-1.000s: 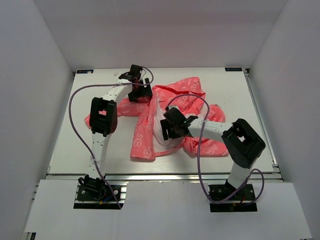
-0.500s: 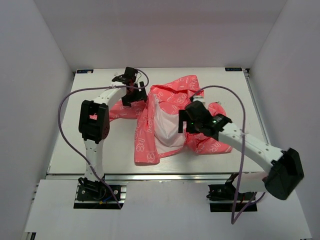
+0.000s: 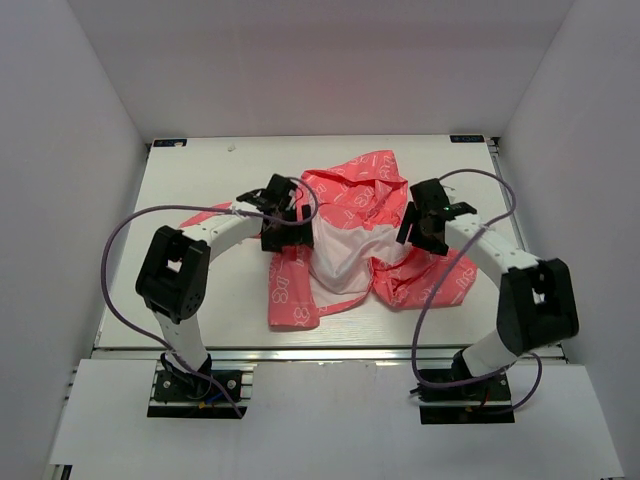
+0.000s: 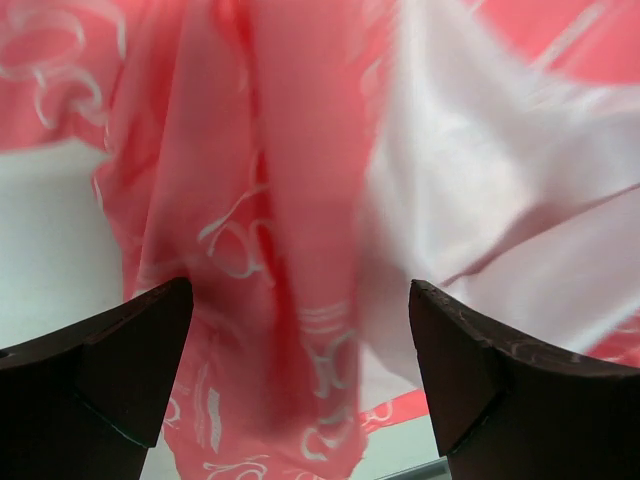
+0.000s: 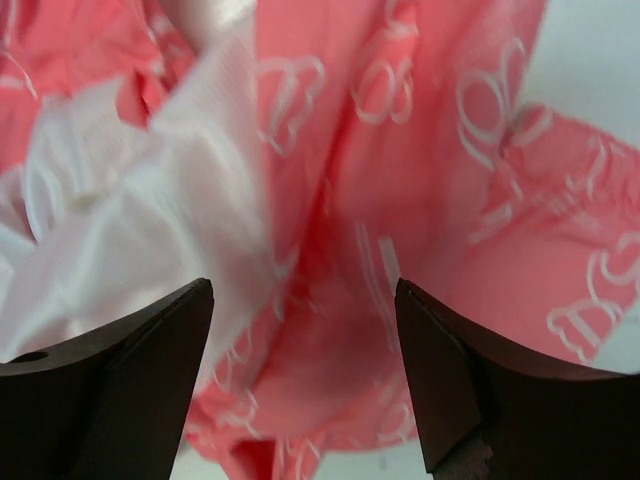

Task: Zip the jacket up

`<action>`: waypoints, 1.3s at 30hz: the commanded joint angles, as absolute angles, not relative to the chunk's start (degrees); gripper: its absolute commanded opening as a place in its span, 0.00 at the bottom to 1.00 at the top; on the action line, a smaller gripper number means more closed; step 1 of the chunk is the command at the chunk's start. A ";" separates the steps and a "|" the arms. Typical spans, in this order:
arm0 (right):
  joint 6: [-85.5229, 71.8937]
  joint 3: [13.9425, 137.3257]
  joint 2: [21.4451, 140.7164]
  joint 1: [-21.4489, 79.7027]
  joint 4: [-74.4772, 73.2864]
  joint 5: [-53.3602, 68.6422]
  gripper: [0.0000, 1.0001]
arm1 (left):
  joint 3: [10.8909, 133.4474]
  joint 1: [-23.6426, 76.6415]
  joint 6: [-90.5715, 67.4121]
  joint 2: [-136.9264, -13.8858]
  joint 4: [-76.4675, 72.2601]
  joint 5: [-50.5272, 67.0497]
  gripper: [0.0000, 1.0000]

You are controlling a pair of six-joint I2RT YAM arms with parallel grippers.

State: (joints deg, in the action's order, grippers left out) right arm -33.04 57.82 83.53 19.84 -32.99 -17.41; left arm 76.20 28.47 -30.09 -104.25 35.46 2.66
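Currently the jacket (image 3: 345,265) is spread open on the tabletop (image 3: 200,170), white lining exposed; the left claw (image 3: 283,215) and right claw (image 3: 420,215) are held released above it, nothing grasped.

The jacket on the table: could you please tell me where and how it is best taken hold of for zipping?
Probably by its front edges beside the white lining. The jacket lies open, lining up, so come down from above: open left claw on the left edge, open right claw on the right edge.
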 commanded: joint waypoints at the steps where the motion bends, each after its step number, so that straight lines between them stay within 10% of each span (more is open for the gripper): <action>1: -30.94 64.15 89.11 19.07 -29.10 -17.05 0.78 | 71.29 27.42 -31.46 -102.13 31.38 5.89 0.98; 3: -30.15 65.12 93.31 18.72 -27.52 -17.92 0.69 | 69.44 27.51 -31.46 -102.30 30.68 5.71 0.98; 6: -30.85 67.41 97.72 17.67 -29.34 -20.20 0.25 | 66.37 27.42 -30.85 -103.62 30.85 4.84 0.98; 13: -21.47 66.62 91.51 17.58 -25.93 -18.37 0.00 | 63.64 27.42 -30.94 -104.50 29.80 5.44 0.98; 23: 6.84 63.73 76.47 38.37 -30.40 -0.44 0.00 | 67.23 27.51 -31.11 -104.85 33.12 6.24 0.98; 32: 5.02 60.21 90.96 61.08 -29.18 5.62 0.00 | 67.94 27.42 -33.05 -102.57 37.35 2.11 0.98; 39: -2.98 52.57 77.55 62.40 -22.33 6.06 0.69 | 67.76 27.42 -33.13 -102.57 37.79 1.23 0.98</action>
State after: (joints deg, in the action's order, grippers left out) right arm 0.25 54.17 87.05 61.58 -26.79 5.52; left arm 67.35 27.49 -32.64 -104.03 34.85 3.01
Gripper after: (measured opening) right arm 0.585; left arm 0.981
